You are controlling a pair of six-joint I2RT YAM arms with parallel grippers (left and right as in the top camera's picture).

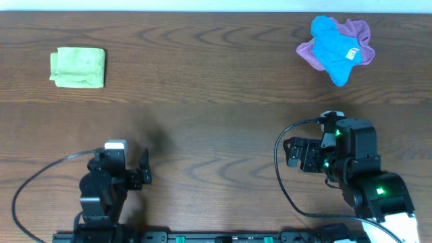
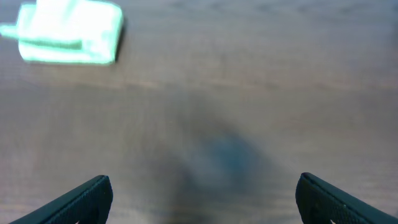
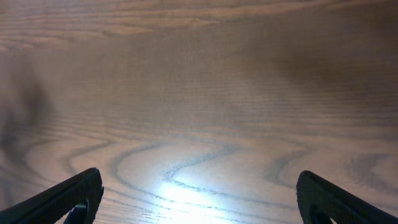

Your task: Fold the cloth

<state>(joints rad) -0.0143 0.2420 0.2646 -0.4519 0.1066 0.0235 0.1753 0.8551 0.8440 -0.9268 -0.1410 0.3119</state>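
The lime yellow-green cloth [image 1: 77,67] lies folded into a small rectangle at the far left of the wooden table. It also shows in the left wrist view [image 2: 68,32], at the upper left, blurred. My left gripper [image 1: 145,169] is open and empty near the table's front edge, well short of the cloth; its fingertips frame bare wood [image 2: 202,196]. My right gripper [image 1: 291,152] is open and empty at the front right, over bare wood [image 3: 199,196].
A bright blue cloth [image 1: 332,47] with a white tag lies crumpled on a purple cloth [image 1: 360,34] at the far right. Black cables loop near both arm bases.
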